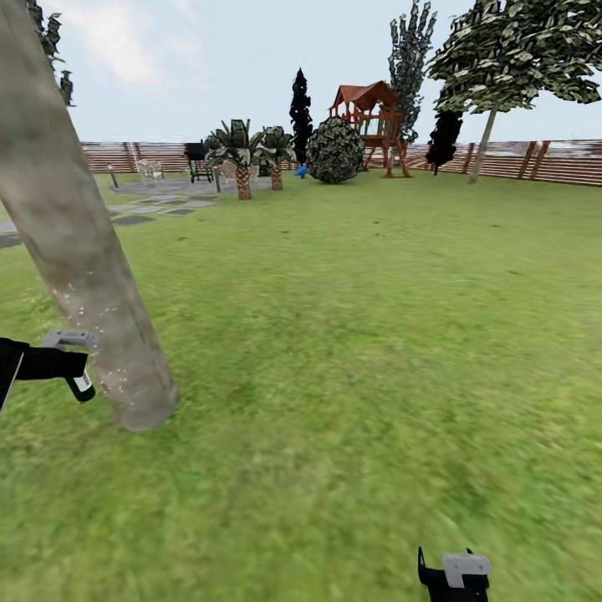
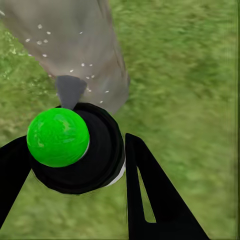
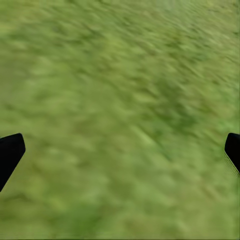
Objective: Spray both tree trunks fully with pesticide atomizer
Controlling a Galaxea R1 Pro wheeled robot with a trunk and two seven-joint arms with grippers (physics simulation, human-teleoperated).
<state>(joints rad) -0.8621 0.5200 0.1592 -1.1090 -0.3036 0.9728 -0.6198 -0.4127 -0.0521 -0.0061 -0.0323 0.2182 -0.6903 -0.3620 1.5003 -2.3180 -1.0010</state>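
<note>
Grass all round inside the fence [image 1: 535,159], and the left claw [image 2: 75,165] is clamped on the atomizer [image 2: 75,150], nozzle right beside the near-left tree trunk [image 1: 75,242] presumably to mist it, while the right claw [image 3: 120,150] hangs spread, idle.

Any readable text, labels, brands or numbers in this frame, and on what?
None can be read.
The atomizer in the left gripper: a white band on its body, no lettering legible in the head view; the left wrist view shows its green top and black body, unmarked.
Tree trunk: pale specks, no writing.
Right gripper: a plain grey plate, no marking.
Fence and playhouse: no signs visible.
</note>
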